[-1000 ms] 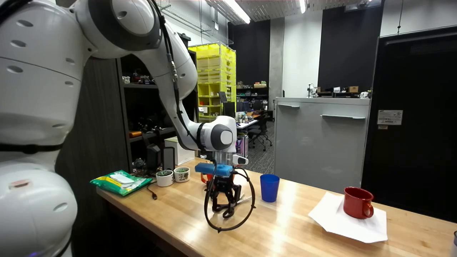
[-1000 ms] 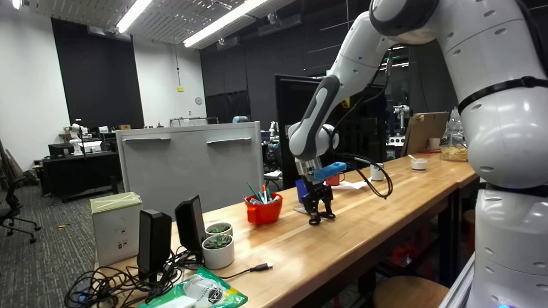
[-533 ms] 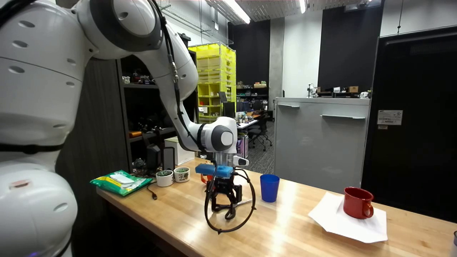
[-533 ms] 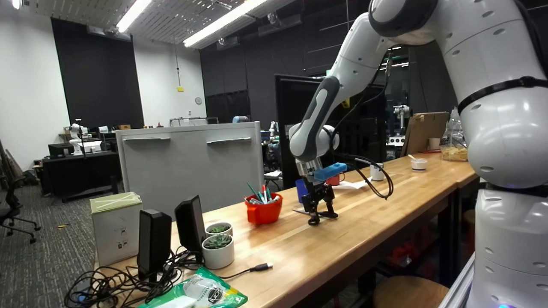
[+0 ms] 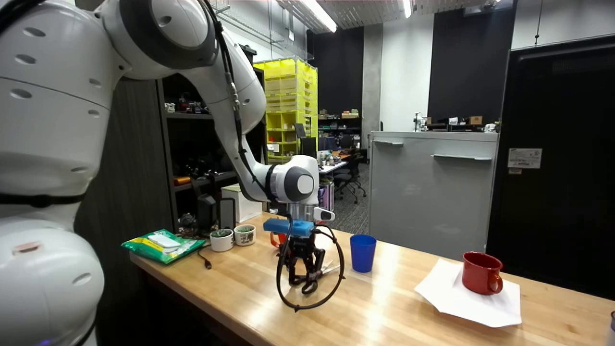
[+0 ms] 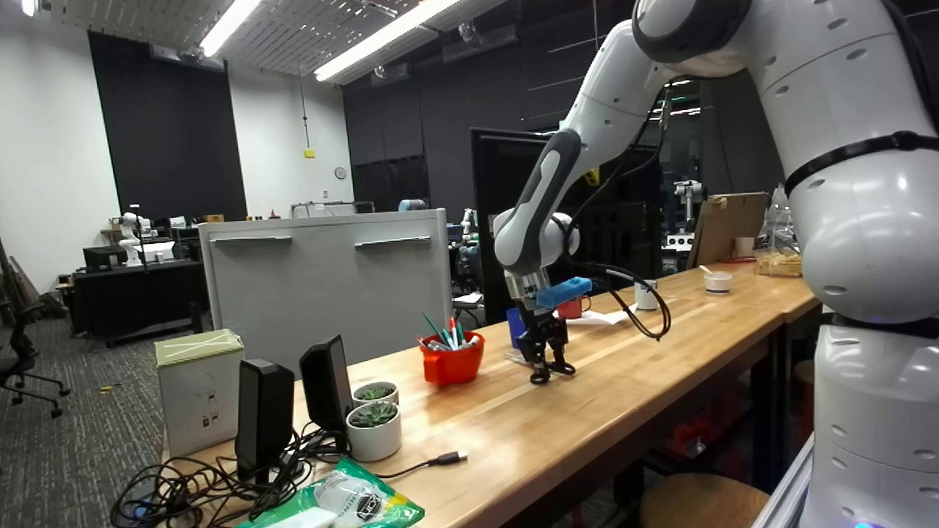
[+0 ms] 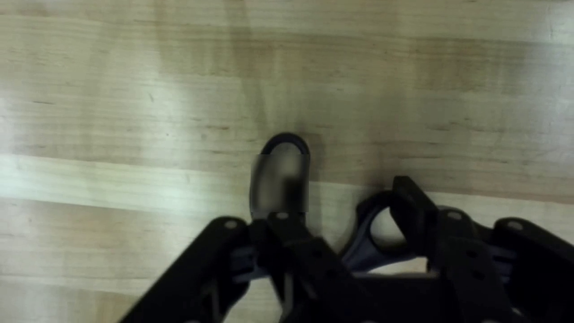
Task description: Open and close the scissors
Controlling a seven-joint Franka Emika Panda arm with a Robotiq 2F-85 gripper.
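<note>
The dark-handled scissors lie on the wooden table, loops toward my gripper. In the wrist view the left loop and right loop stand apart. The right fingertip sits over or in the right loop; the left one appears to reach into the left loop, though a blurred patch covers that spot. A wide gap separates the fingers, so the jaws are open. Past the fingers, thin blades show slightly spread in an exterior view; the pivot is hidden. In an exterior view the gripper points straight down at the tabletop.
A blue cup stands close to the blades. Farther along, a red mug rests on white paper. A red pen holder, potted succulents, a cable plug and black speakers occupy the table's other end.
Compared with half a second ago, the fingers and handle loops have come closer together, and the blades show a narrower spread. Before that, the fingers had moved apart. The arm has barely moved.
</note>
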